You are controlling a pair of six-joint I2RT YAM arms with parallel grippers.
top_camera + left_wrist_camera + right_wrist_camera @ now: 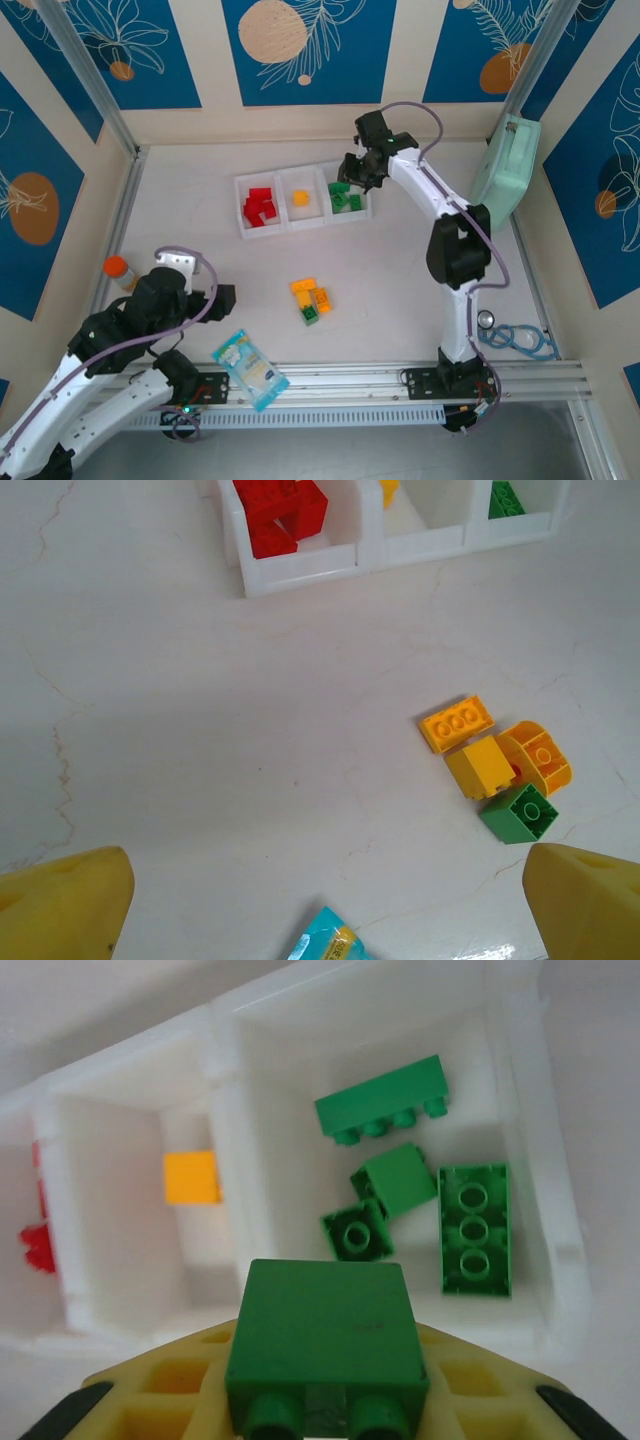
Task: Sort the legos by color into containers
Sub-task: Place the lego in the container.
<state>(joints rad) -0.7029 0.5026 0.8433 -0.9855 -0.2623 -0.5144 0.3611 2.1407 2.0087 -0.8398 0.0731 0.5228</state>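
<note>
Inspecting the right gripper (355, 180), I find it clenched on a square green plastic brick (320, 1325), held above the white three-compartment plastic tray (222, 1140) at the far middle of the table. From the wrist view the brick hangs near the tray's front wall and close to the divider beside the right-hand compartment (290, 1090), where four green bricks already lie.

Risks, in my judgement:
- Released from here, the brick may catch the rim or the divider and tip into the middle compartment, which holds one orange brick (192, 1177).
- Dropped from height, it may bounce off the green bricks below and leave the tray.
- Lowered too far, the fingers may nudge the light tray.

The left gripper (325, 905) is spread wide and grasps nothing. It hovers near the front left. A loose cluster of yellow-orange bricks (495, 765) and one small green brick (520, 813) waits ahead of it, unsorted.

Surface: a white tabletop (200, 730) with faint hairline cracks. A blue-and-white snack packet (250, 370) lies by the near rail. Room: beige walls with blue leaf-print panels, and a mint-green case (505, 170) leaning at the right.
</note>
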